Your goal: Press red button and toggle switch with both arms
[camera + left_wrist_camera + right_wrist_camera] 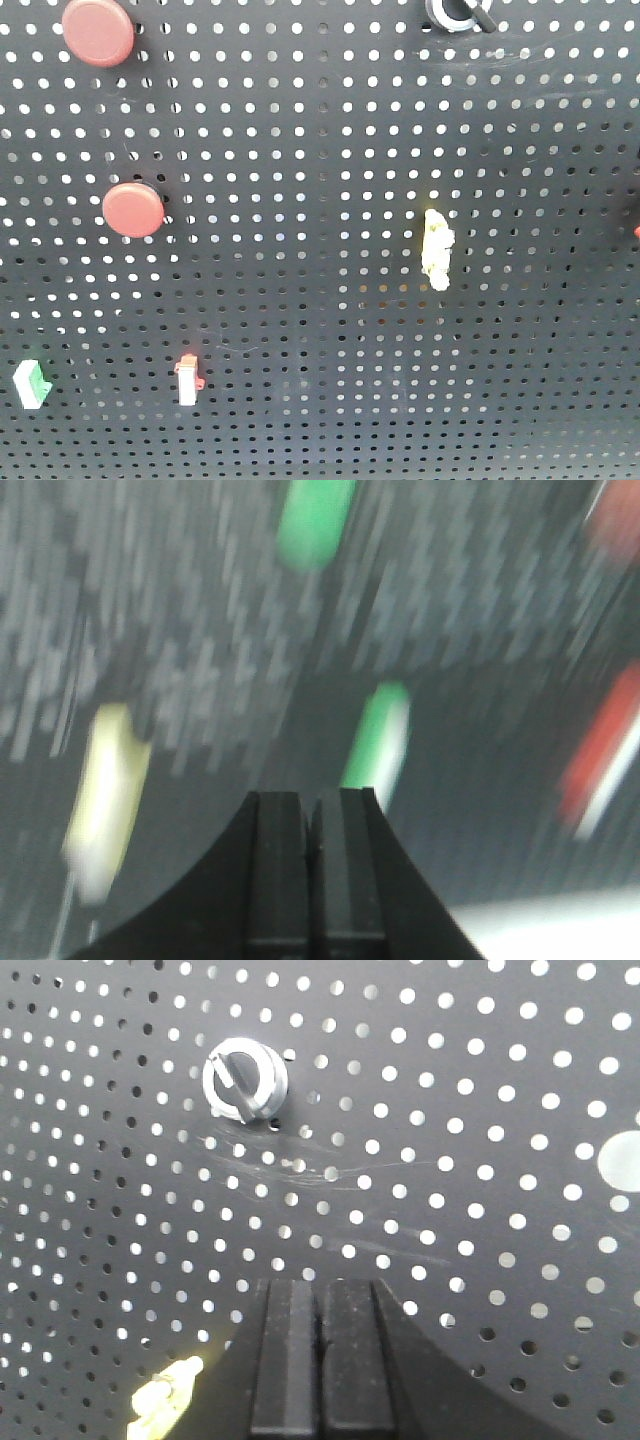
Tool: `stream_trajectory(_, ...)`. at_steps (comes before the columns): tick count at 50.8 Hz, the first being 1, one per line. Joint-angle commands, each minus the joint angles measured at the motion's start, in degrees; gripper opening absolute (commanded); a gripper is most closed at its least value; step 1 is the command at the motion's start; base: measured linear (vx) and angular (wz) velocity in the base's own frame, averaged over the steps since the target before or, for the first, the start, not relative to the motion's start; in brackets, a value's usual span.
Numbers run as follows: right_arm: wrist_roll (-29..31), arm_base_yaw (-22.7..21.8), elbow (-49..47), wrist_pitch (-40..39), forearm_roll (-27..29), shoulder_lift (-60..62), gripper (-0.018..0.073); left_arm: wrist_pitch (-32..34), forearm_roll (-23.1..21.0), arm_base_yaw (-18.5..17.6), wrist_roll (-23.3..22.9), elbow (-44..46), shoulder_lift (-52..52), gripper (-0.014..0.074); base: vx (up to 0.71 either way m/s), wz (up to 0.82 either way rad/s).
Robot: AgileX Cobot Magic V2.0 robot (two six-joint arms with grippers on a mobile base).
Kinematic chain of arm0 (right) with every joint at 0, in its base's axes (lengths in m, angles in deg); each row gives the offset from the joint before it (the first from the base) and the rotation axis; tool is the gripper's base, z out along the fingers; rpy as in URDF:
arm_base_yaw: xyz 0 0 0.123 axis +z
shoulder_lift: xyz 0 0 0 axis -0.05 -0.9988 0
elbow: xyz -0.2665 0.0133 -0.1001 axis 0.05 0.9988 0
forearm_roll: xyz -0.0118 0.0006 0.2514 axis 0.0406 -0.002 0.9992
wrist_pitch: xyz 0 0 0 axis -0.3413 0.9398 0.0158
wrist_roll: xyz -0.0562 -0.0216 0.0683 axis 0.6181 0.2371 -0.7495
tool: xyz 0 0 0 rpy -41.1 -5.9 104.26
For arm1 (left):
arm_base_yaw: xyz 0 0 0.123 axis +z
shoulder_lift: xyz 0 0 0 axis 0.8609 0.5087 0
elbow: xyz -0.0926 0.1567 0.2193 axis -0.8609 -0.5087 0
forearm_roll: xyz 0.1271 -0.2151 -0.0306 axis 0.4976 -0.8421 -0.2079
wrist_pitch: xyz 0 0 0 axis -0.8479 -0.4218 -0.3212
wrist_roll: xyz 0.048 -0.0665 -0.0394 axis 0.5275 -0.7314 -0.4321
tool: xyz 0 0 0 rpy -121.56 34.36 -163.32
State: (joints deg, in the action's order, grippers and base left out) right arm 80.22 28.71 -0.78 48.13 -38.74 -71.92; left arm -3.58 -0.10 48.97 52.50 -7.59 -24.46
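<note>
Toggle switch (244,1082) on pegboard (480,1190), lever tilted upper-left to lower-right, right gripper (320,1295) below it, jaws pressed together, empty, left gripper (312,810) likewise.

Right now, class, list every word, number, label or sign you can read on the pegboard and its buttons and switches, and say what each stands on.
None can be read.
Pegboard: plain, no print.
Two red buttons: blank faces.
Rotary switch: no marking visible.
Small rocker switches: too small to tell.
Left wrist view: too blurred to read.

Two round red buttons (132,209) upper left, toggle switch (188,379) below, pegboard-mounted
</note>
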Motion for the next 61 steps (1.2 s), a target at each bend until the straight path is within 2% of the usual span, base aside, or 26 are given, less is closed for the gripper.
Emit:
stream_trajectory(1, 0.1, -0.3, -1.6, -4.1, -0.5, 0.2, 0.0000, 7.8, -6.9, 3.3, 4.2, -6.5, -4.9, 0.0000, 0.00, 0.00)
stream_trajectory(7, 0.1, -0.3, -1.6, -4.1, -0.5, 0.2, 0.0000, 14.3, -15.5, 6.8, 10.2, -16.2, -11.4, 0.0000, 0.00, 0.00)
stream_trajectory(11, 0.1, -0.3, -1.6, -4.1, -0.5, 0.2, 0.0000, 19.6, -17.8, 8.3, 12.1, -22.0, -14.9, 0.0000, 0.00, 0.00)
stream_trajectory(14, 0.1, -0.3, -1.6, -3.9, -0.5, 0.2, 0.0000, 15.6, -18.2, 9.4, 12.1, -21.4, -17.4, 0.0000, 0.00, 0.00)
stream_trajectory(21, 0.1, -0.3, -1.6, -3.7, -0.5, 0.2, 0.0000, 15.3, -18.5, 11.6, 13.2, -21.5, -19.6, 0.0000, 0.00, 0.00)
stream_trajectory(61, 0.1, -1.0, -1.8, -3.1, -0.6, 0.9, 0.0000, 14.8, -19.1, 11.7, 13.2, -21.5, -19.6, 0.0000, 0.00, 0.00)
